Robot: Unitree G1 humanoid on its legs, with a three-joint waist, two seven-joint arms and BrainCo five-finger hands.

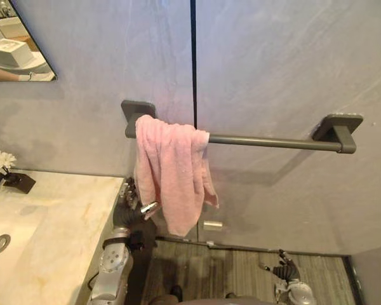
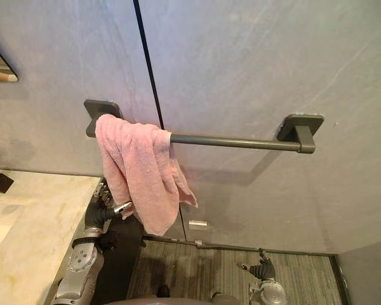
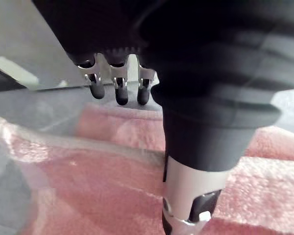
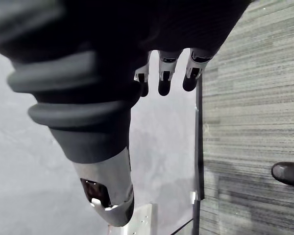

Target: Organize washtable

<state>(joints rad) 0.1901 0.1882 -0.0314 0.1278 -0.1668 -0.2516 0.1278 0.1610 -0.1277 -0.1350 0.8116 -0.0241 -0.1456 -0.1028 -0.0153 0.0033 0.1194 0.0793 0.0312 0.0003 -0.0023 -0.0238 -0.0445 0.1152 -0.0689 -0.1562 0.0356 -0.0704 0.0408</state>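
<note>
A pink towel (image 1: 174, 171) hangs bunched over the left end of a grey wall bar (image 1: 273, 142), its lower edge below the counter top. My left hand (image 1: 132, 202) is raised beside the towel's lower left edge, with the thumb touching the cloth. In the left wrist view its fingers (image 3: 120, 90) are relaxed and hold nothing, and the pink towel (image 3: 88, 181) lies just past them. My right hand (image 1: 284, 270) hangs low at the right above the floor, its fingers (image 4: 165, 81) loose and empty.
The marble washtable (image 1: 57, 229) runs along the left, with a sink drain (image 1: 0, 243) and white flowers (image 1: 0, 159) in a dark holder at the back. A mirror (image 1: 16, 44) hangs at upper left. The right part of the bar is bare.
</note>
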